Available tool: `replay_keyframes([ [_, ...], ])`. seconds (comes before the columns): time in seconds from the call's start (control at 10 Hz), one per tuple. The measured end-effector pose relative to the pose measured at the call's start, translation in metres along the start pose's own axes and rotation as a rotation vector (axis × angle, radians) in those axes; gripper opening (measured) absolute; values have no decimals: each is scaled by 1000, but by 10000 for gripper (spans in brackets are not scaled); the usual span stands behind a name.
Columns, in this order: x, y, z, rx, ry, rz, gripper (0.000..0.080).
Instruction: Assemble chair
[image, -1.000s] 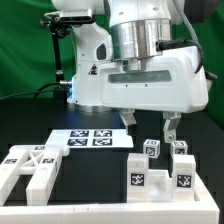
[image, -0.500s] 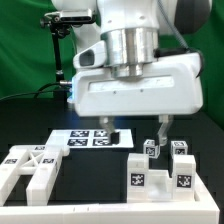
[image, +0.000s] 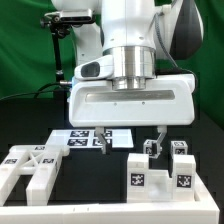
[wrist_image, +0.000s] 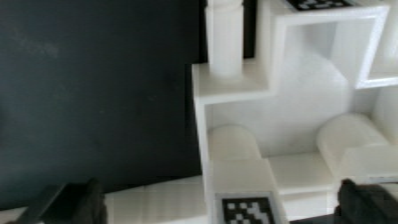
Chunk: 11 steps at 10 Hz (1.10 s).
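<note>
One gripper (image: 130, 145), mine: jaws wide, holding nothing. Two chair groups well apart on black bench (image: 105, 185): notched frame (image: 30, 172), tagged blocks (image: 160, 175). White, matte, blocky.

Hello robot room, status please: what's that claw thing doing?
End effector open, empty, low over the tagged chair pieces. Another chair piece apart, on the exterior view's left. Nothing seen in the way.
</note>
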<state>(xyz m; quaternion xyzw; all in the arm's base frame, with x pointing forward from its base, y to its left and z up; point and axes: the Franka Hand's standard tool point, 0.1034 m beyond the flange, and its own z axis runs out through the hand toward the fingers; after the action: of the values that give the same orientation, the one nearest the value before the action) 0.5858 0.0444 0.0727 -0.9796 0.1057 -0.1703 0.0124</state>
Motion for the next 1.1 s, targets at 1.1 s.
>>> replay_keyframes([
  [1.1,-13,2,60,-37,40,-52,387],
])
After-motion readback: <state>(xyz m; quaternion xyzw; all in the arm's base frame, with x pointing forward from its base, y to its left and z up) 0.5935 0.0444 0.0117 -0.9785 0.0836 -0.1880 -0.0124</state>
